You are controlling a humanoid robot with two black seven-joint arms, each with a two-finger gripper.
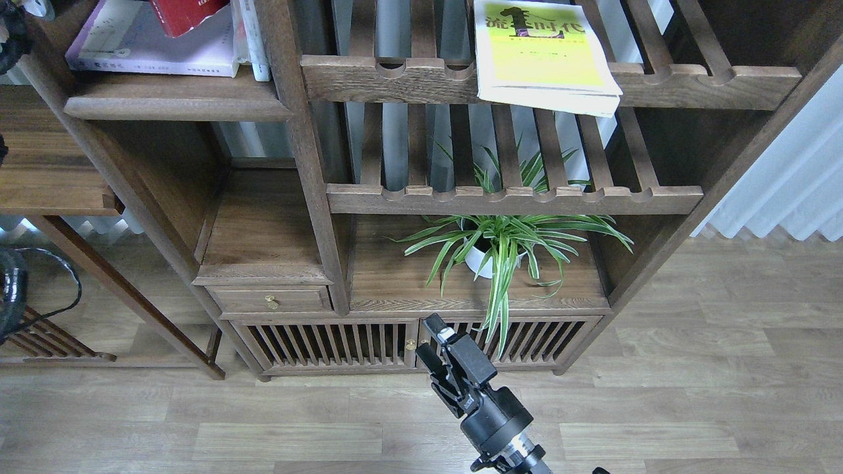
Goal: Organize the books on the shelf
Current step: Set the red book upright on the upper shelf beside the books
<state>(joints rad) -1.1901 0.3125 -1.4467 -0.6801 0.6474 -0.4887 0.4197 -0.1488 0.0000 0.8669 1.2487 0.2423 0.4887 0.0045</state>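
Nearest, at the bottom edge, the right gripper [431, 342] hangs over the wooden floor [691, 408] in front of the bookcase's slatted cabinet doors [323, 343]. Its two fingers stand wide open with nothing between them. Just beyond it, a potted plant [500, 247] in a white pot sits on the low board, its leaves drooping over the front. Above the plant are two slatted racks; on the upper rack [691, 82] the yellow-green book [543, 56] lies flat, its near corner jutting past the front rail. Farther left, on the shelf [178, 105], the lavender book [138, 46] lies flat with the red book [188, 13] held tilted above it by the left gripper, beside upright white-spined books [253, 39]. The left gripper cannot be made out; only dark parts show at the left edge.
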